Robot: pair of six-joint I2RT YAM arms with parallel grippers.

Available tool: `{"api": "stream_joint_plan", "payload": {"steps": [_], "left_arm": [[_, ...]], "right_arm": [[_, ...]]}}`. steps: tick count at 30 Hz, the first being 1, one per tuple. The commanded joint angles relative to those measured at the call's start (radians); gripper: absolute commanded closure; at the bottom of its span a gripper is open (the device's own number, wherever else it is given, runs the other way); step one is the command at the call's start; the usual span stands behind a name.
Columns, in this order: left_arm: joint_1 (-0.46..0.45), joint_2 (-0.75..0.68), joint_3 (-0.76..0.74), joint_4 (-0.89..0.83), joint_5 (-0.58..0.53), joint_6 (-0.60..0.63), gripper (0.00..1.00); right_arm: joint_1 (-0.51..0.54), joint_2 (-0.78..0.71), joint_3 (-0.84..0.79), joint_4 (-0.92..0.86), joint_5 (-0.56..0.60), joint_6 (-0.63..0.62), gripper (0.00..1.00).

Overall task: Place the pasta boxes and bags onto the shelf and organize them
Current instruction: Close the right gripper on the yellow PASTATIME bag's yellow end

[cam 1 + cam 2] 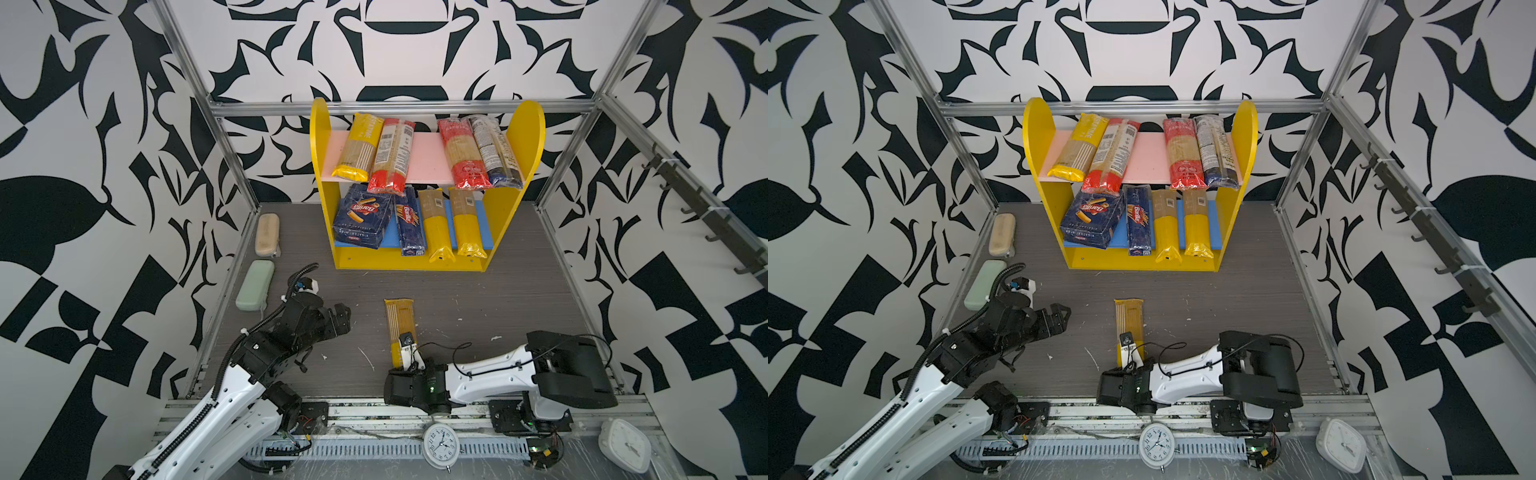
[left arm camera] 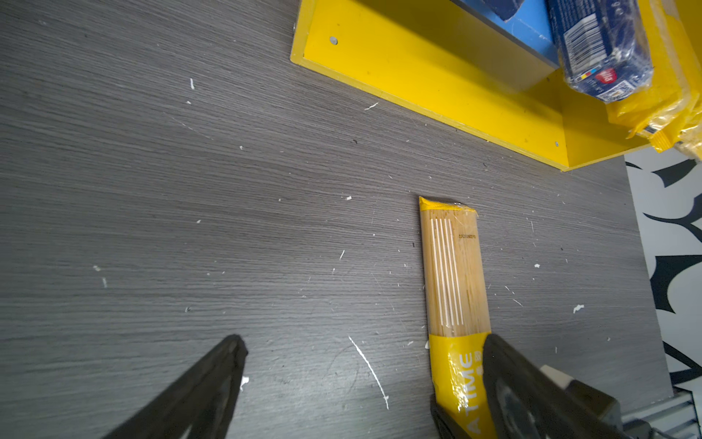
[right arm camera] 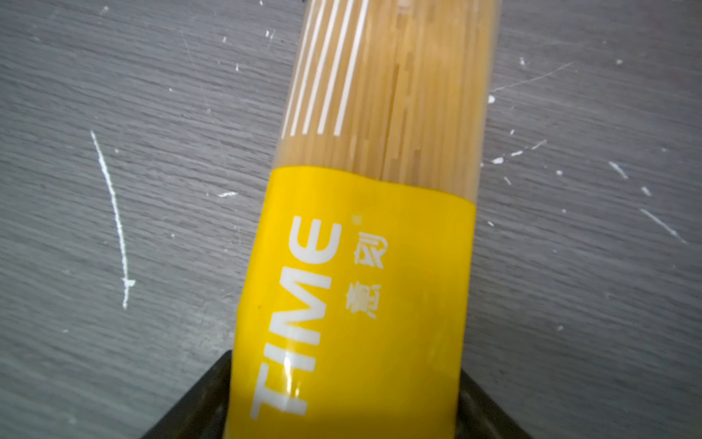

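Shelf (image 1: pixel 528 124) first: it stands at the far middle of the table (image 1: pixel 498 299), and you have eight items in it. On the pink upper board (image 1: pixel 428 162) four bags lie lengthwise near to far, their near ends poking past the front edge. From left to right they are the upper yellow bag (image 1: pixel 357 149), the left red bag (image 1: pixel 390 158), the right red bag (image 1: pixel 461 153) and the dark blue bag (image 1: pixel 496 153). The two on the left touch each other, and so do the two on the right, with bare board between the pairs. On the blue lower board (image 1: pixel 390 237) you have, left to right, the wide Barilla carton (image 1: pixel 361 216), the narrow Barilla carton (image 1: pixel 409 224), the lower left yellow bag (image 1: pixel 436 224) and the lower right yellow bag (image 1: pixel 467 224).

One bag is outside the shelf. The loose yellow bag (image 1: pixel 400 320) lies flat on the table, on the near side of the shelf and well apart from it. Your right gripper (image 3: pixel 343 361) has its jaws against both long edges of that bag's near yellow end, closing on it. Your left gripper (image 1: pixel 343 316) hangs over bare table to the left of that bag, jaws spread wide with nothing between them. A beige case (image 1: pixel 267 235) and a green case (image 1: pixel 255 284) lie along the table's left edge
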Motion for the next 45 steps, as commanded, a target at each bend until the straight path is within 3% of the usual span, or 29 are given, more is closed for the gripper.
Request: {"api": "stream_joint_plan", "payload": {"steps": [1, 7, 14, 22, 45], "left_arm": [[-0.002, -0.017, 0.020, -0.038, -0.024, -0.003, 0.00], [-0.002, -0.022, 0.027, -0.039, -0.029, -0.003, 0.00], [-0.002, -0.025, 0.045, -0.059, -0.041, -0.003, 0.00], [-0.002, -0.011, 0.065, -0.069, -0.063, -0.003, 0.00], [-0.002, 0.120, 0.232, -0.169, -0.161, 0.046, 0.01]], "right_arm": [[-0.007, 0.047, -0.060, 0.055, -0.152, 0.050, 0.40], [-0.014, 0.031, -0.058, 0.046, -0.151, 0.035, 0.63], [-0.033, -0.017, -0.032, 0.009, -0.134, -0.018, 1.00], [-0.080, -0.153, -0.055, -0.017, -0.104, -0.068, 1.00], [-0.193, -0.643, -0.060, -0.114, -0.211, -0.238, 1.00]]}}
